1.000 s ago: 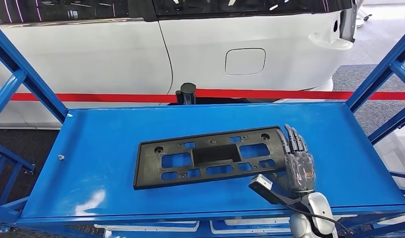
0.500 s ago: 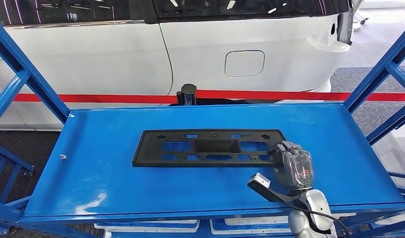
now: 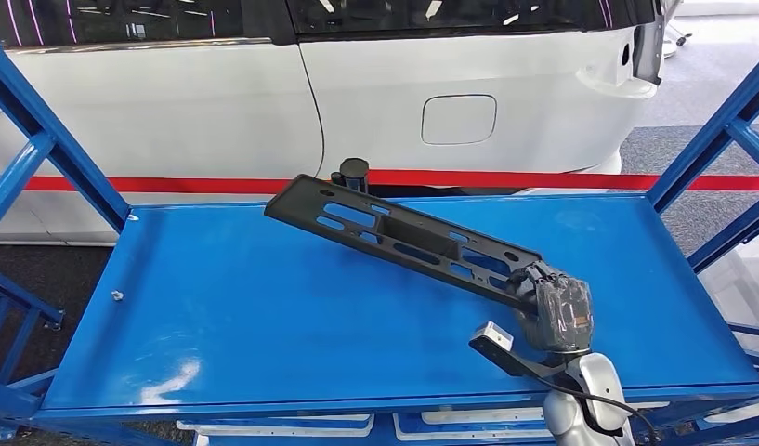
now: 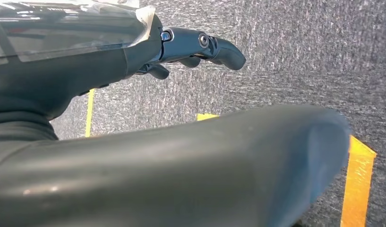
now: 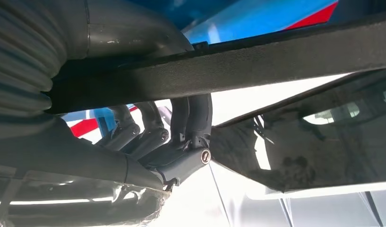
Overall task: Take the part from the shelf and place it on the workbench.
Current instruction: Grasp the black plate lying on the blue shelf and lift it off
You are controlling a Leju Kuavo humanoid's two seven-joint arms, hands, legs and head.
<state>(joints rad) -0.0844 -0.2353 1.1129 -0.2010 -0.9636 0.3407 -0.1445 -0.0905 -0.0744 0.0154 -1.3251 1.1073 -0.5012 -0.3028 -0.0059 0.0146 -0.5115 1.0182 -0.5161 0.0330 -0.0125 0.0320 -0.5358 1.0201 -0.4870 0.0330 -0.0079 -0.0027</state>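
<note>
The part [image 3: 403, 237] is a long black plastic plate with several cut-outs. My right hand [image 3: 556, 311] grips its near right end, fingers wrapped over the edge. The plate hangs tilted above the blue shelf [image 3: 217, 307], its far end raised toward the back left. In the right wrist view the part's dark edge [image 5: 276, 61] crosses the picture with my right hand's fingers [image 5: 181, 137] curled around it. My left hand [image 4: 195, 42] hangs over grey carpet, thumb apart from the fingers, holding nothing.
A white car [image 3: 357, 93] stands close behind the shelf, with a red belt stretched in front of it. A black post [image 3: 353, 172] rises at the shelf's back edge. Blue frame struts [image 3: 41, 139] slant up on both sides. A small screw [image 3: 115, 295] lies at the shelf's left.
My right hand closed on the plate's right end and lifted it off the shelf. The plate has swung from lying flat to tilted, its left end now high at the back.
</note>
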